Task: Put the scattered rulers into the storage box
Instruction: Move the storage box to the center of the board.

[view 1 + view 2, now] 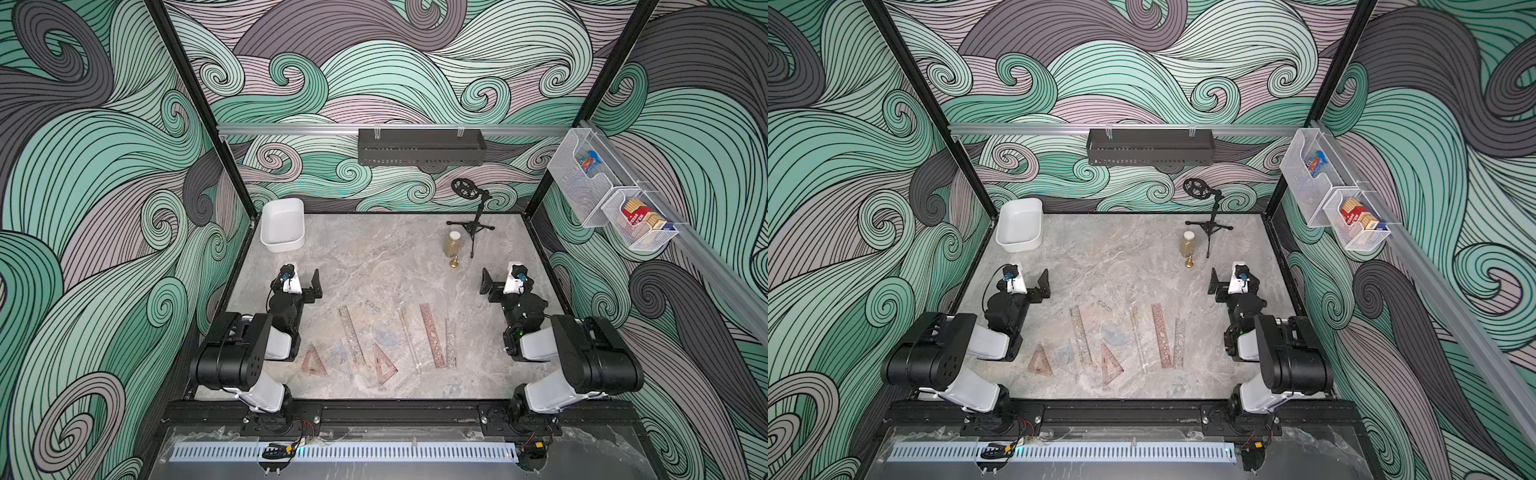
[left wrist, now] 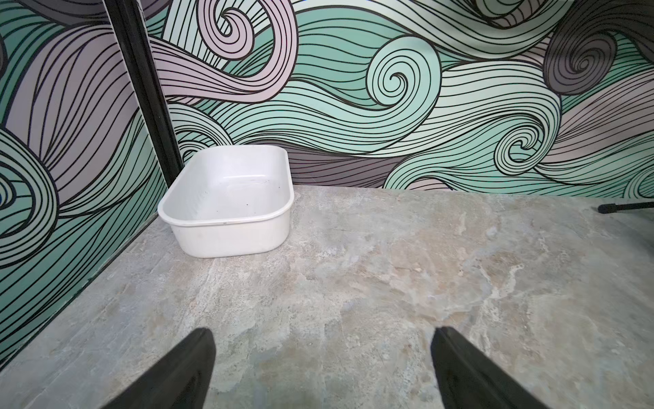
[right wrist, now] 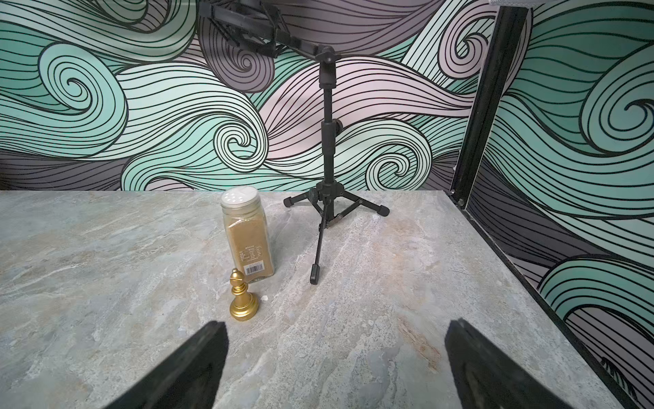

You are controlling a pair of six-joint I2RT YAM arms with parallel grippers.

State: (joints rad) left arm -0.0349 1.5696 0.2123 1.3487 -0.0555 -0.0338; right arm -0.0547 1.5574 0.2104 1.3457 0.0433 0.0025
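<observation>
Several see-through rulers lie scattered on the marble tabletop near its front, between my two arms. Among them are a reddish straight ruler [image 1: 432, 336], a pale straight ruler [image 1: 351, 334], a thin clear ruler [image 1: 409, 338] and two reddish set squares [image 1: 312, 360] [image 1: 382, 365]. The white storage box [image 1: 282, 224] [image 2: 226, 202] stands empty in the far left corner. My left gripper [image 1: 301, 283] [image 2: 322, 331] is open over bare table and faces the box. My right gripper [image 1: 500, 283] [image 3: 338, 323] is open too, with nothing between its fingers. Neither wrist view shows a ruler.
A spice jar [image 3: 247, 237], a gold chess piece [image 3: 242, 301] and a black tripod stand [image 3: 327, 177] stand at the back right, ahead of my right gripper. A black perforated tray [image 1: 419, 145] hangs on the back wall. White wire baskets [image 1: 611, 199] hang on the right wall.
</observation>
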